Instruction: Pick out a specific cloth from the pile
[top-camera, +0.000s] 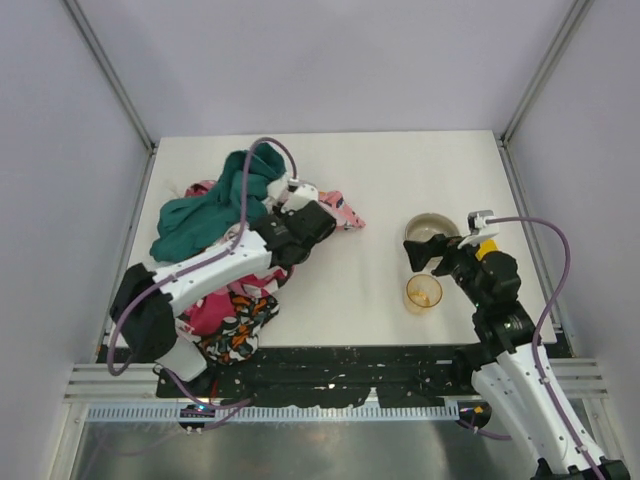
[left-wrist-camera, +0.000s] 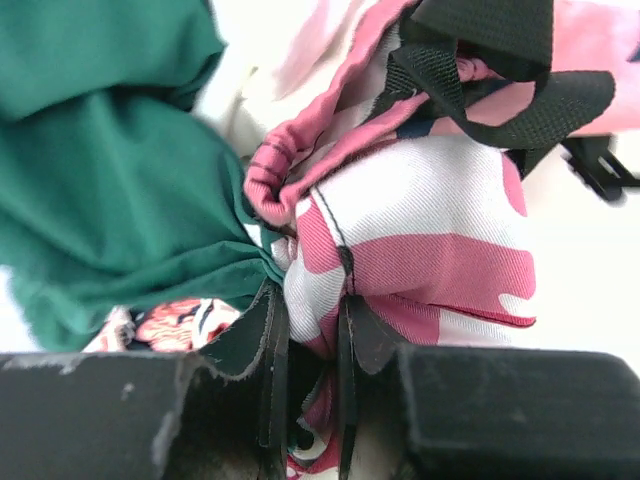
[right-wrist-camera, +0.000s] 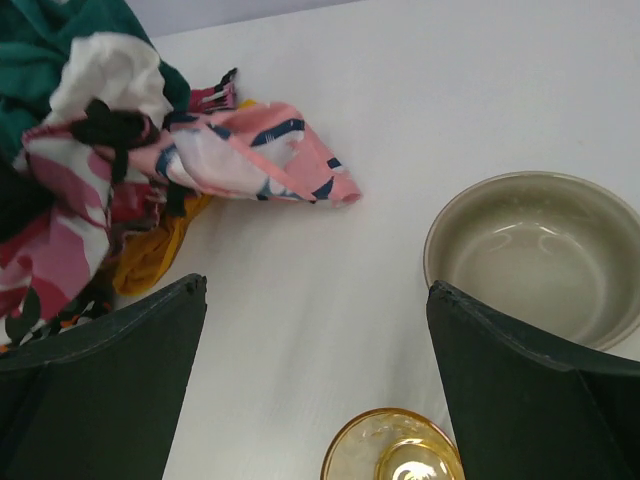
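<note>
The pile (top-camera: 225, 250) lies at the table's left: a teal cloth (top-camera: 205, 215) (left-wrist-camera: 110, 180), a pink floral cloth (top-camera: 340, 210) (right-wrist-camera: 250, 155), and magenta and black-orange-white pieces (top-camera: 235, 330). A fold of the mustard-orange cloth (right-wrist-camera: 150, 250) shows only in the right wrist view, under the pink pieces at the pile's edge. My left gripper (top-camera: 288, 205) (left-wrist-camera: 308, 300) reaches into the pile. It is shut on a pink-and-white patterned cloth (left-wrist-camera: 420, 230) with black straps, next to the teal one. My right gripper (top-camera: 425, 250) (right-wrist-camera: 315, 290) is open and empty over bare table, far from the pile.
A grey-green bowl (top-camera: 430, 228) (right-wrist-camera: 535, 255) sits right of centre, with an amber glass cup (top-camera: 423, 292) (right-wrist-camera: 395, 460) just in front of it, both by the right gripper. White walls enclose the table on three sides.
</note>
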